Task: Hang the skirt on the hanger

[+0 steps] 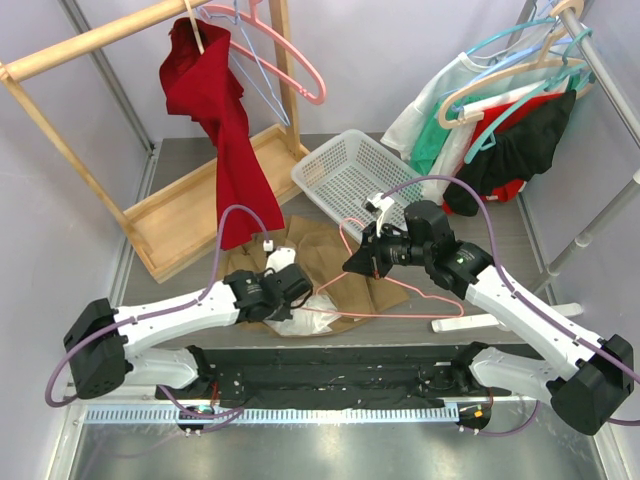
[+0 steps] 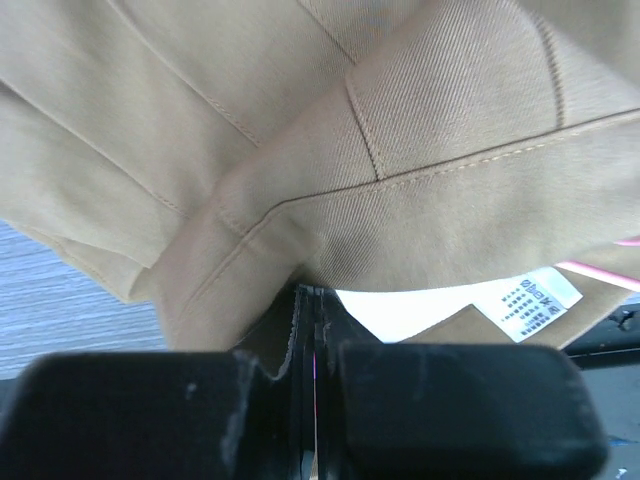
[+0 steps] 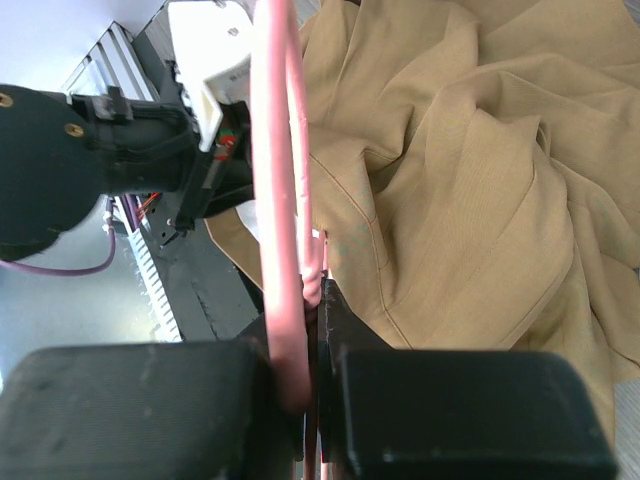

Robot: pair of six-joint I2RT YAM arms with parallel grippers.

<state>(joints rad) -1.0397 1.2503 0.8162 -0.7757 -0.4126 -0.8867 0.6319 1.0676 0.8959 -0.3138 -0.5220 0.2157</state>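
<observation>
The tan skirt (image 1: 345, 292) lies crumpled on the table between the two arms, and it fills the left wrist view (image 2: 400, 150). My left gripper (image 1: 298, 290) is at the skirt's near-left edge, its jaws (image 2: 308, 295) shut on a fold of the cloth by the white lining (image 2: 420, 310). The pink hanger (image 1: 420, 315) reaches across the skirt. My right gripper (image 1: 360, 262) is shut on the hanger's wire (image 3: 275, 150), its fingertips (image 3: 320, 290) well above the skirt (image 3: 480, 180).
A white mesh basket (image 1: 345, 175) sits behind the skirt. On the left, a wooden rack (image 1: 180, 225) holds a red garment (image 1: 225, 140) and spare hangers (image 1: 290, 60). A metal rail with clothes (image 1: 500, 130) stands at the right. A black mat (image 1: 330, 370) covers the near edge.
</observation>
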